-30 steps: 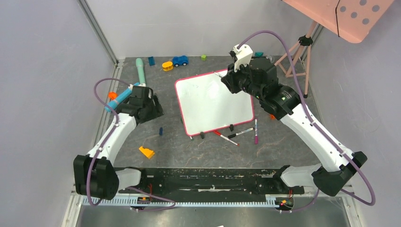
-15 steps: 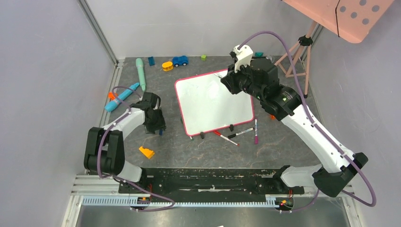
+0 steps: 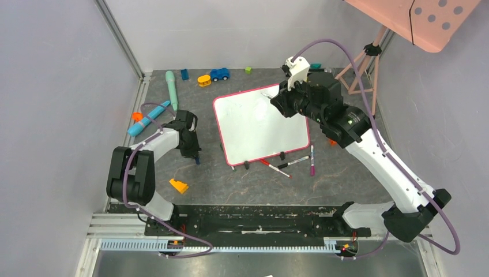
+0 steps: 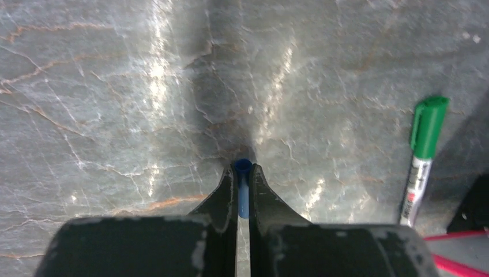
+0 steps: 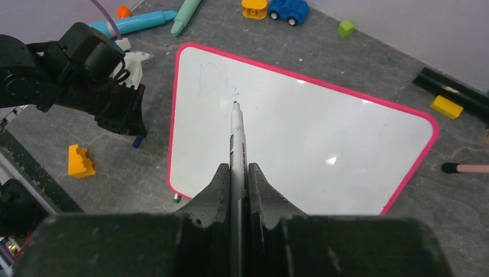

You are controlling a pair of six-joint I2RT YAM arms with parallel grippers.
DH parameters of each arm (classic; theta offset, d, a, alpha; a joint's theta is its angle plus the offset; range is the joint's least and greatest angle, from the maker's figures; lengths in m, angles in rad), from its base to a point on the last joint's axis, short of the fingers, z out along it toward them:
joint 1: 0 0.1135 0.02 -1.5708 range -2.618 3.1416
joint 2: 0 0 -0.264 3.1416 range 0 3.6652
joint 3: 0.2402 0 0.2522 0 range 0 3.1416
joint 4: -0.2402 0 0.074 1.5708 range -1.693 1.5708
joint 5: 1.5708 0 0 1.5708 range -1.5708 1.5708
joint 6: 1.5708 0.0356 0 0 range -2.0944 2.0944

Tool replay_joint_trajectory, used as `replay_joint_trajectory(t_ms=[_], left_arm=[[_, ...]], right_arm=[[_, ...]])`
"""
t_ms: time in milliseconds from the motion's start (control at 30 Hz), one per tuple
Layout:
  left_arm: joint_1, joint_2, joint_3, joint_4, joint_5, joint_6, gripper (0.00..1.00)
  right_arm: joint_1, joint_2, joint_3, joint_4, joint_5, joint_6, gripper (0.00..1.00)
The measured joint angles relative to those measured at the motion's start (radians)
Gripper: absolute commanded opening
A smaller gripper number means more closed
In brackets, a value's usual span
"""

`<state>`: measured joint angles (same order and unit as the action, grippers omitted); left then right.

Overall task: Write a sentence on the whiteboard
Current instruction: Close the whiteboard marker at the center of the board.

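**Marker aimed at board, cap pinched aside**

At right gripper (image 5: 237,168): narrow, clamped on marker (image 5: 237,135) along its barrel, bare tip out front, prob so as to steer strokes straight off the wrist. Directly ahead of and under the tip: whiteboard (image 5: 323,133), flat on table, pink frame. Just beyond tip, slightly left: faint thin strokes of the sentence (image 5: 216,81), unreadable, so prob only just begun. Can't tell whether tip touching board or hovering.

At left gripper (image 4: 243,173): pinched to a slit on small blue cap (image 4: 243,199), lengthwise btw the fingertips, open end poking out front toward grey table (image 4: 115,86). Likely the marker's cap, held clear of the writing. Well off to this claw's right: green marker (image 4: 424,156), lying loose, untouched. Board also to its right, apart from it, nothing braced against frame
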<state>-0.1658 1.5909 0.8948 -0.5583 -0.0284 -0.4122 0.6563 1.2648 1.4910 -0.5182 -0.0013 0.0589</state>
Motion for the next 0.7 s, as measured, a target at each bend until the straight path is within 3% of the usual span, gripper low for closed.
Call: replay_joint_trajectory(t_ms=[233,433,533,700], left_arm=[[-0.057,-0.294,-0.043,0.061,0.151,0.1,0.02],[-0.19,-0.616,-0.06,0.353,0.324,0.244,0.02],[-0.282,-0.658,-0.063,0.48,0.359,0.354,0.02],[-0.344,-0.579,-0.013,0.499,0.446,0.558,0.02]], right_arm=[[-0.027,0.129,0.121,-0.135,-0.168,0.025,0.0],[-0.031,0.295,0.361,-0.27,-0.338,0.056,0.0],[-0.032,0.349,0.464,-0.32,-0.42,0.074,0.0],[-0.046,0.369,0.497,-0.38,-0.54,0.106,0.0]])
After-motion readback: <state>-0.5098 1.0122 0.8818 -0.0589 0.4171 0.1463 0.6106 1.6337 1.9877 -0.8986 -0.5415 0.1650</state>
